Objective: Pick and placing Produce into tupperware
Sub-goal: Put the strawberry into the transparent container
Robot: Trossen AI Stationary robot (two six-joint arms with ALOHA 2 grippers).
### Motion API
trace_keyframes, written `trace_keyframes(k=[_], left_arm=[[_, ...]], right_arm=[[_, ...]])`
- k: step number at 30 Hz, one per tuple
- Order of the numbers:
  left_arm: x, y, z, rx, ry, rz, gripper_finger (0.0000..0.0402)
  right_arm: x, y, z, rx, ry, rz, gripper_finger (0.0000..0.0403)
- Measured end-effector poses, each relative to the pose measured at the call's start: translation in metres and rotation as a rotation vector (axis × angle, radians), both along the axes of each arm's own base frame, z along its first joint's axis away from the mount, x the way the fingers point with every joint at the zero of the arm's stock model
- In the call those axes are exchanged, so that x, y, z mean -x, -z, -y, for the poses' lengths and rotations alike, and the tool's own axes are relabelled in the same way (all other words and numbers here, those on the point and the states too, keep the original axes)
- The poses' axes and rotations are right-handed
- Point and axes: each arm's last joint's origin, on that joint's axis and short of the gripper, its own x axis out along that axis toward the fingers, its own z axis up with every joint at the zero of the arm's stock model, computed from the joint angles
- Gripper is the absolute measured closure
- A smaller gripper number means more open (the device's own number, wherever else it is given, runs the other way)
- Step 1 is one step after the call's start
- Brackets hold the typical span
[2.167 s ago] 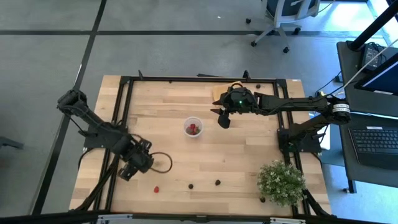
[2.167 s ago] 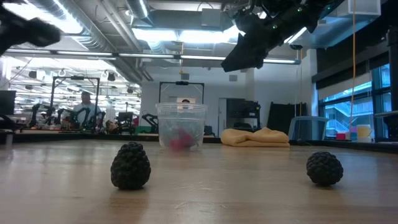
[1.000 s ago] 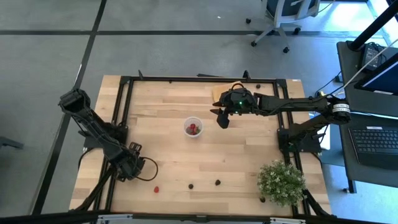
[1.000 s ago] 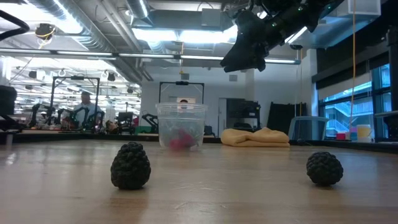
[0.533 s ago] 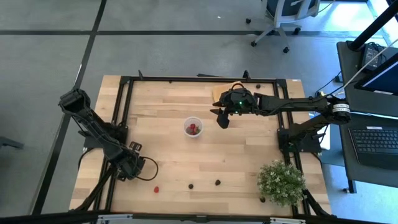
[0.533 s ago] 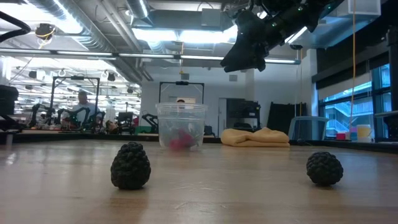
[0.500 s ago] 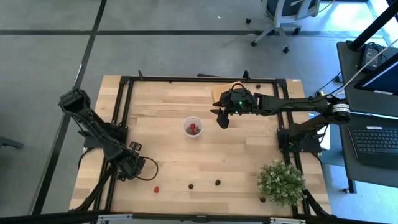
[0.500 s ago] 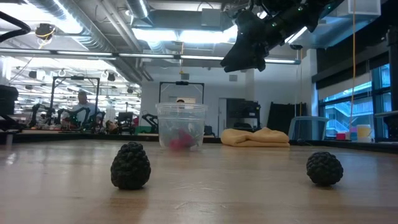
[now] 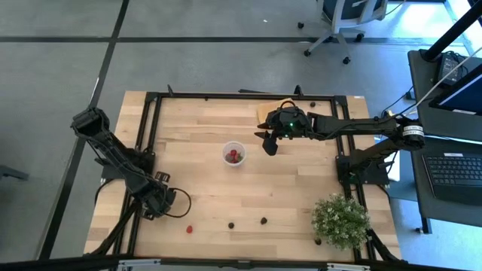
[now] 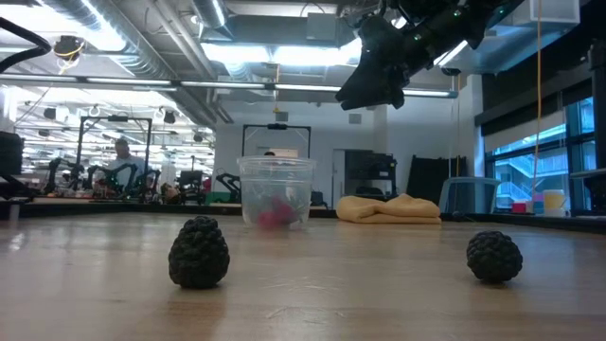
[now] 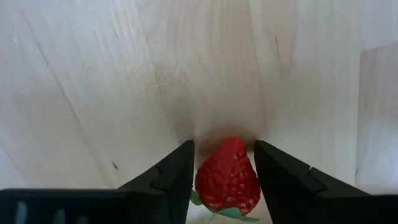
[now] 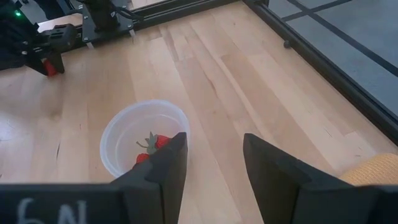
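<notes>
Since the earlier high view your left gripper [image 9: 153,205] has come down to just above the table at the near left; the right gripper [image 9: 269,143] waits, empty and part open, beside the cup [image 9: 233,154]. A red berry [image 9: 190,228] and four dark ones stay loose.

Low view: a dark berry [image 10: 199,252] sits nearest, the cup behind it.

Left wrist: your fingers [image 11: 168,174] flank a strawberry [image 11: 227,177], seemingly touching, not clearly clamped. Lift too early and it could slip or roll.

Right wrist: the cup already holds red fruit.
</notes>
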Motion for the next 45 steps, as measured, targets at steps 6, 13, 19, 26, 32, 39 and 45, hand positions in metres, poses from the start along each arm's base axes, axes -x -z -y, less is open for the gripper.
trace_keyframes(k=[6, 13, 19, 26, 32, 39, 45], left_arm=[[0.0000, 0.0000, 0.0000, 0.000, -0.001, -0.001, 0.0243], [0.0006, 0.0000, -0.0002, 0.004, 0.002, -0.013, 0.0273], [0.0009, 0.0000, 0.0000, 0.010, 0.005, -0.021, 0.0282], [0.0009, 0.0000, 0.0000, 0.010, 0.004, -0.021, 0.0282], [0.0009, 0.0000, 0.0000, 0.010, 0.001, -0.021, 0.0282], [0.0011, 0.0000, 0.0003, 0.020, 0.006, -0.031, 0.0273], [0.0016, -0.0001, 0.0012, 0.044, 0.005, -0.052, 0.0214]], right_arm=[[0.0000, 0.0000, 0.0000, 0.000, 0.000, 0.000, 0.0242], [0.0000, 0.0000, 0.0000, 0.000, 0.000, 0.000, 0.0242], [0.0000, 0.0000, 0.0000, 0.000, 0.000, 0.000, 0.0242], [0.0000, 0.0000, 0.0000, 0.000, 0.000, 0.000, 0.0242], [0.0000, 0.0001, 0.0000, 0.000, 0.000, -0.001, 0.0242], [0.0000, 0.0001, 0.0000, -0.002, 0.001, 0.000, 0.0242], [0.0000, 0.0001, 0.0000, -0.003, 0.001, 0.000, 0.0242]])
